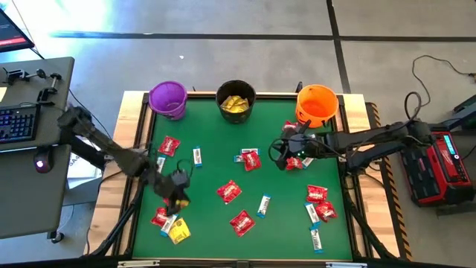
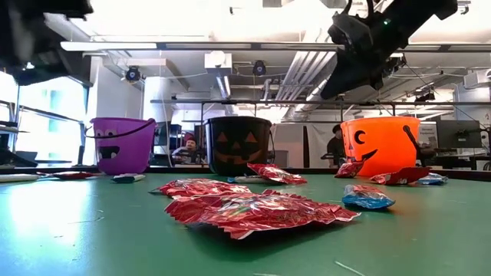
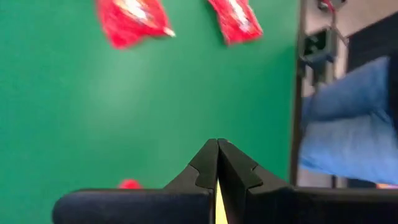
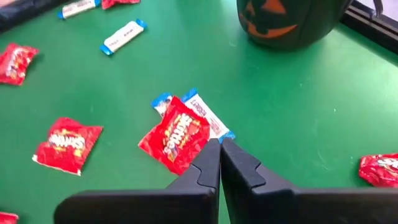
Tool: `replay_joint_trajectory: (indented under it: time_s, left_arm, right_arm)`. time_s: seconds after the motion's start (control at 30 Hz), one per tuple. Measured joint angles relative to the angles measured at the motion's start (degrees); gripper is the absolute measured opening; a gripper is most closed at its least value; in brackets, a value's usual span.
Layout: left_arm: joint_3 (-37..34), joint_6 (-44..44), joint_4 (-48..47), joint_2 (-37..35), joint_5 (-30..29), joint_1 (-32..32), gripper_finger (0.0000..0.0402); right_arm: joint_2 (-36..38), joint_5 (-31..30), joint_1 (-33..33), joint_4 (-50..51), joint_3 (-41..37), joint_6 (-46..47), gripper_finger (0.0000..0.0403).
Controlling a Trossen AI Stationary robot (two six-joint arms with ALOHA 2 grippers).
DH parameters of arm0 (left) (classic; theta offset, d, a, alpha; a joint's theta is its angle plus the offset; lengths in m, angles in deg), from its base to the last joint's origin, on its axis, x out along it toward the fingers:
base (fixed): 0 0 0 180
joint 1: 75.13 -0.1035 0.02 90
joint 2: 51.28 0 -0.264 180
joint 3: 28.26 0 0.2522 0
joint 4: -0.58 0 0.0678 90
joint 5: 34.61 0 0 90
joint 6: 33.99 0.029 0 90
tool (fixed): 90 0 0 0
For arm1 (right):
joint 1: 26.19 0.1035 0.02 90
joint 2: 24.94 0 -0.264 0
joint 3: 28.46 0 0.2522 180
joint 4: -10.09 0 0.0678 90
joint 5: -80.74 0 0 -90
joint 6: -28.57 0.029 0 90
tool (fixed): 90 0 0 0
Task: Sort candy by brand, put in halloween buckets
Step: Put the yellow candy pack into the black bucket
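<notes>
Near edge of the green table point(image 1: 208, 171): a yellow packet point(image 1: 179, 232) lies at the near left beside two red packets, one of them point(image 1: 159, 217) just to its left. More red packets and white-and-blue bars are scattered along the near and right part of the mat, one red packet point(image 1: 242, 222) near the centre front.

The left gripper point(image 1: 177, 190) hovers over the near left area, arm reaching in from the left edge. In its wrist view the fingers are pressed together with a thin yellow sliver point(image 3: 219, 202) seen between them; this is a yellow packet beyond the fingers, not yet picked. Risk: once it is picked, too thin a grip may let the packet slip or swing loose on the way to the black bucket point(image 1: 236, 100), which already holds yellow sweets. A drop would scatter it among the red packets below.

Mid-table: the right gripper point(image 1: 281, 154) hangs above the mat, arm stretched in from the right. Its fingers are closed with nothing seen between them. Just ahead of it a red packet point(image 4: 175, 133) overlaps a white-and-blue bar point(image 4: 208, 116). Risk: a descent onto this pair could catch both brands at once, or push the bar away.

Far edge: the purple bucket point(image 1: 168, 97) at left, black in the middle, the orange bucket point(image 1: 317, 103) at right. The right arm passes close by the orange bucket; a careless swing could knock it.
</notes>
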Motion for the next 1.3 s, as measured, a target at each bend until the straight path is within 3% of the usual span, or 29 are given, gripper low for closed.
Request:
replay_joint_trajectory:
  time_s: [0.33, 0.6, 0.83, 1.17, 1.3]
  left_arm:
    - [7.71, -3.50, -0.64, 15.65, 0.24, 9.09, 0.0035]
    - [10.03, -5.01, -2.27, 24.41, 2.85, 10.08, 0.0104]
    - [10.03, -7.41, -4.20, 27.42, 3.20, 10.08, 0.0143]
    - [10.38, -7.36, -4.79, 30.99, 7.99, 10.61, 0.0149]
    - [10.40, -7.32, -5.93, 31.94, 8.66, 10.56, 0.0126]
  right_arm:
    - [0.00, -0.05, -0.48, -0.21, -0.02, -1.91, 0.0000]
    - [0.00, -0.15, -0.48, -0.21, -0.02, -1.57, 0.0000]
    - [0.00, -0.15, -0.46, -0.21, -0.02, -1.49, 0.0000]
    - [-0.02, -0.17, -0.46, -0.30, -0.02, -1.81, 0.0000]
    - [-0.02, -0.18, -0.46, -0.32, 0.00, -1.88, 0.0000]
